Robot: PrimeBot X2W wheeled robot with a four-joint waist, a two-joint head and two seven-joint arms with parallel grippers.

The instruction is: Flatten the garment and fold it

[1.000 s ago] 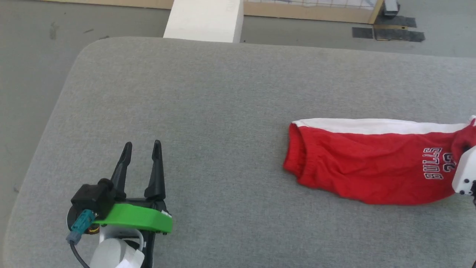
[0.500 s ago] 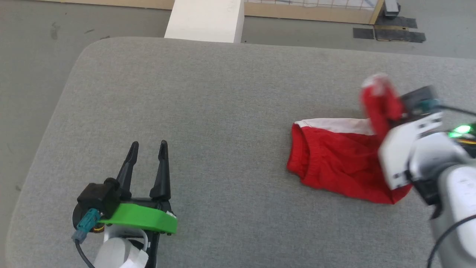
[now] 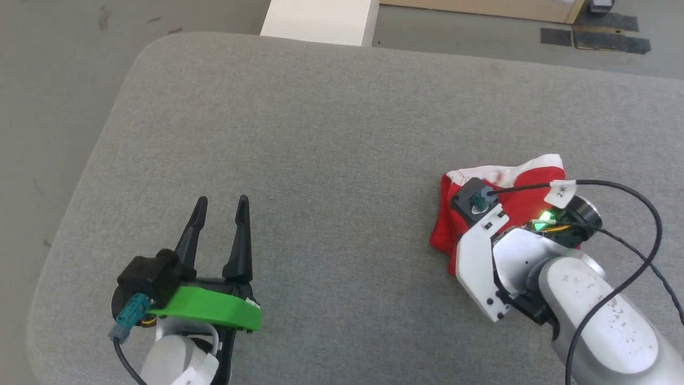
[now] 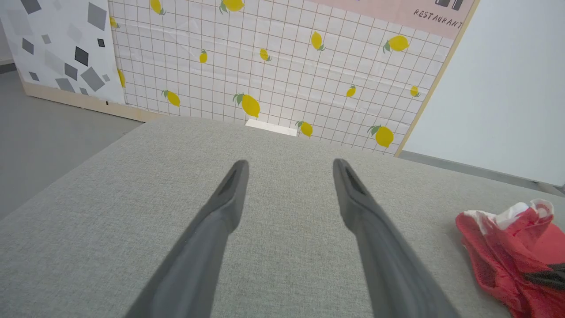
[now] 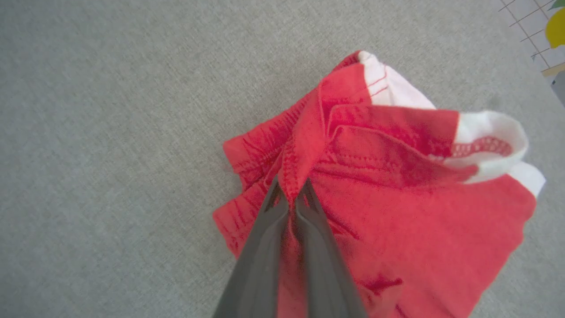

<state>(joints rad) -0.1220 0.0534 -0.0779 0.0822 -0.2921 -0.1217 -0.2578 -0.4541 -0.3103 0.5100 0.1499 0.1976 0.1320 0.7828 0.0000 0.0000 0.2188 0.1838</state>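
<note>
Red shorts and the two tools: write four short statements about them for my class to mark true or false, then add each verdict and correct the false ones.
1. The right tool is shut on a raised ridge of the red shorts. True.
2. The left tool also grips the shorts. False: it is open over the bare grey pad, apart from the shorts.
3. The shorts lie spread flat. False: they are bunched, with cloth doubled over itself.
4. The shorts sit on the robot's right part of the pad. True.
</note>
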